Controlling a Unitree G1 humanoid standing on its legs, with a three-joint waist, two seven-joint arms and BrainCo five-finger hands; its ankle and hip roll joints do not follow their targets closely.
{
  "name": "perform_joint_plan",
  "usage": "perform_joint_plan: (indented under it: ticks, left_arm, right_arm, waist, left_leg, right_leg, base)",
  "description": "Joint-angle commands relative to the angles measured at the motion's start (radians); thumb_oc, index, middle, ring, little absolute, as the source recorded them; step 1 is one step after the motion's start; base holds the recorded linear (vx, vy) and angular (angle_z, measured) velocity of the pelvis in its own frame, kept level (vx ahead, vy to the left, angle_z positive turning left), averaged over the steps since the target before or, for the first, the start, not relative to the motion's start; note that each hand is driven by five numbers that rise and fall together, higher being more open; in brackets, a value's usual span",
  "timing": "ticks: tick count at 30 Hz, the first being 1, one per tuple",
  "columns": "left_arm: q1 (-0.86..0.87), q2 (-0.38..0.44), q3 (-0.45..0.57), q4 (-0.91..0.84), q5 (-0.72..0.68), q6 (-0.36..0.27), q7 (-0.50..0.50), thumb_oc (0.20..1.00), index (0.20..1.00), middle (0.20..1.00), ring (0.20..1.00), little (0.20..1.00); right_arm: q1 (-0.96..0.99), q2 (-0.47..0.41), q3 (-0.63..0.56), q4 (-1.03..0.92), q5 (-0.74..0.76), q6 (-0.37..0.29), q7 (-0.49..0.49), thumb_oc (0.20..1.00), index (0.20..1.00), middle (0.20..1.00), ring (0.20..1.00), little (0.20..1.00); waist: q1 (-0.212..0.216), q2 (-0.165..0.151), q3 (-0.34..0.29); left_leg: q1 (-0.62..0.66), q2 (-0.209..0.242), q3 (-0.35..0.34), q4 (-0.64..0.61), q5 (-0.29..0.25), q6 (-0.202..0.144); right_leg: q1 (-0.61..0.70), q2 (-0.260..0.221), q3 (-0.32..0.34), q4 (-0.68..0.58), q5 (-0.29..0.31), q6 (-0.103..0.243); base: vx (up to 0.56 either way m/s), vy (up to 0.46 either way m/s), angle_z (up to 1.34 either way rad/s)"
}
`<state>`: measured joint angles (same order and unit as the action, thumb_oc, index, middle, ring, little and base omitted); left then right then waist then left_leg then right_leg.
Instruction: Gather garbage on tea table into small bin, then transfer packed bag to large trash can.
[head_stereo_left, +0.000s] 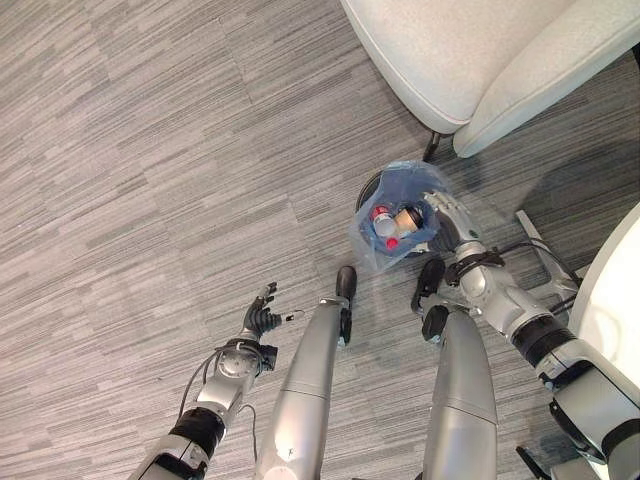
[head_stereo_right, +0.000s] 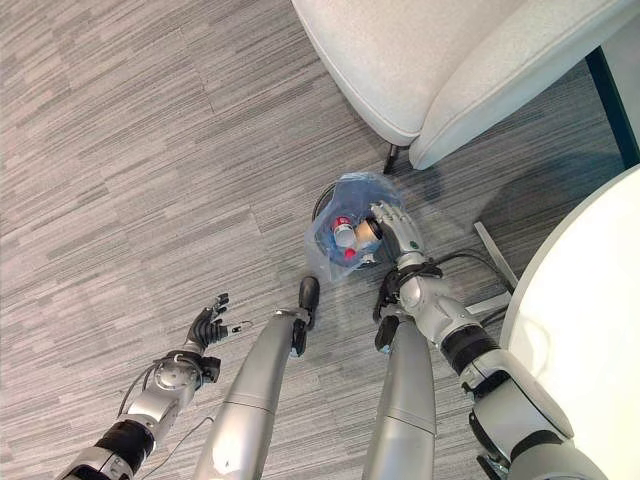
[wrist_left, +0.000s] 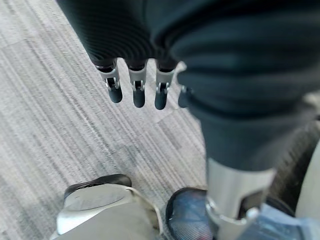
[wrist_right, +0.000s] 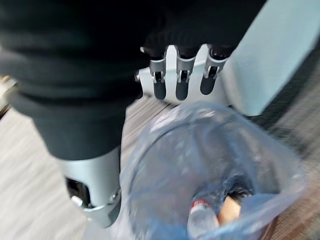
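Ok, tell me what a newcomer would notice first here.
The small bin on the grey floor, lined with a blue bag holding bottles and other rubbish, draws the eye first. The right hand hovers at its rim, fingers straight. A pale sofa stands just beyond, and the left hand hangs open over bare floor.

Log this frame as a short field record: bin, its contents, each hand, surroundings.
bin: small bin on the floor, lined with a blue plastic bag
contents: bottles with red caps and a brown cup
right hand: right hand over the bag's rim, fingers straight, holding nothing
left hand: left hand low over the floor, apart from the bin, open
surroundings: grey striped carpet; light armchair just behind the bin
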<state>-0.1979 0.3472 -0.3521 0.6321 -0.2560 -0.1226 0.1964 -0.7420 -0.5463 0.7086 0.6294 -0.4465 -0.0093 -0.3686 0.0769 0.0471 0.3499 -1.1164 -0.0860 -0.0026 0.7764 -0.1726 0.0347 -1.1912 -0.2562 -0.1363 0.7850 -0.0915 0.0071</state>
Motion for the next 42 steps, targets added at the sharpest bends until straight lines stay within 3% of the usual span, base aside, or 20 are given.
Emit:
perform_joint_plan:
  ticks: [1, 7, 13, 14, 23, 33, 37, 40, 42]
  left_arm:
    - [0.008, 0.03, 0.017, 0.002, 0.019, -0.028, 0.013, 1.0, 1.0, 1.0, 1.0, 1.0]
    - [-0.01, 0.069, -0.004, -0.006, -0.019, -0.045, 0.025, 1.0, 1.0, 1.0, 1.0, 1.0]
    - [-0.051, 0.066, -0.032, -0.001, -0.017, -0.047, 0.041, 1.0, 1.0, 1.0, 1.0, 1.0]
    - [-0.059, 0.065, -0.04, -0.002, -0.012, -0.045, 0.04, 1.0, 1.0, 1.0, 1.0, 1.0]
    - [-0.077, 0.058, -0.023, 0.019, -0.02, -0.033, 0.028, 1.0, 1.0, 1.0, 1.0, 1.0]
    - [-0.062, 0.046, 0.002, 0.038, -0.002, -0.012, 0.021, 1.0, 1.0, 1.0, 1.0, 1.0]
    - [-0.039, 0.035, 0.027, 0.039, 0.01, 0.005, 0.009, 1.0, 1.0, 1.0, 1.0, 1.0]
    - [-0.03, 0.033, 0.033, 0.038, 0.012, 0.011, 0.005, 1.0, 1.0, 1.0, 1.0, 1.0]
    - [-0.01, 0.031, 0.052, 0.029, 0.01, 0.019, -0.004, 1.0, 1.0, 1.0, 1.0, 1.0]
  right_arm:
    - [-0.093, -0.016, 0.02, 0.01, -0.101, 0.007, 0.02, 1.0, 1.0, 1.0, 1.0, 1.0]
    - [-0.198, 0.046, 0.165, 0.24, -0.153, 0.047, 0.055, 1.0, 1.0, 1.0, 1.0, 1.0]
    - [-0.165, 0.156, 0.191, 0.431, -0.142, 0.078, 0.074, 1.0, 1.0, 1.0, 1.0, 1.0]
    - [-0.16, 0.17, 0.189, 0.451, -0.129, 0.082, 0.077, 0.2, 0.2, 0.2, 0.2, 0.2]
    - [-0.154, 0.111, 0.081, 0.303, 0.002, 0.059, 0.049, 0.2, 0.2, 0.2, 0.2, 0.2]
    - [-0.094, 0.112, -0.033, 0.152, 0.11, 0.027, 0.037, 0.2, 0.2, 0.2, 0.2, 0.2]
    - [0.027, 0.15, -0.172, -0.01, 0.315, -0.022, 0.053, 0.2, 0.2, 0.2, 0.2, 0.2]
    - [0.075, 0.165, -0.212, -0.068, 0.389, -0.039, 0.069, 0.2, 0.2, 0.2, 0.2, 0.2]
    - [0.145, 0.185, -0.249, -0.151, 0.46, -0.062, 0.099, 0.2, 0.2, 0.2, 0.2, 0.2]
  waist:
    - [0.036, 0.013, 0.023]
    - [0.06, 0.028, 0.043]
    - [0.064, 0.039, 0.073]
    - [0.065, 0.04, 0.075]
    - [0.052, 0.036, 0.072]
    - [0.042, 0.024, 0.041]
    - [0.027, 0.009, 0.021]
    - [0.022, 0.003, 0.023]
    - [0.012, -0.009, 0.022]
  left_leg:
    - [-0.004, -0.023, 0.004, -0.11, 0.023, -0.006]
    - [-0.113, -0.046, -0.002, -0.047, 0.035, -0.017]
    - [-0.187, -0.056, -0.002, -0.02, 0.058, -0.026]
    - [-0.187, -0.054, -0.002, -0.027, 0.064, -0.027]
    - [-0.121, -0.03, -0.003, -0.095, 0.087, -0.026]
    - [-0.04, -0.008, -0.006, -0.145, 0.088, -0.023]
    - [0.115, 0.004, -0.014, -0.249, 0.099, -0.023]
    - [0.19, 0.008, -0.019, -0.297, 0.105, -0.024]
    - [0.306, 0.011, -0.022, -0.364, 0.112, -0.028]
  right_leg:
    - [0.049, 0.002, 0.014, 0.075, -0.197, 0.013]
    - [-0.053, -0.025, 0.026, 0.154, -0.217, -0.002]
    - [-0.127, -0.025, 0.034, 0.202, -0.209, -0.009]
    - [-0.127, -0.02, 0.031, 0.196, -0.204, -0.007]
    - [-0.066, 0.017, 0.014, 0.135, -0.176, 0.006]
    - [0.009, 0.034, 0.0, 0.09, -0.168, 0.018]
    - [0.151, 0.045, -0.024, -0.003, -0.144, 0.031]
    - [0.222, 0.05, -0.035, -0.047, -0.132, 0.036]
    - [0.336, 0.059, -0.046, -0.125, -0.11, 0.044]
  base:
    - [-0.01, -0.02, 0.05]
    - [-0.01, -0.026, 0.18]
    - [-0.04, -0.045, 0.12]
    - [-0.07, -0.033, -0.04]
    - [-0.07, -0.032, -0.09]
    - [-0.01, -0.003, -0.01]
    - [-0.01, -0.007, -0.04]
    - [0.01, -0.014, -0.06]
    - [0.06, -0.029, 0.04]
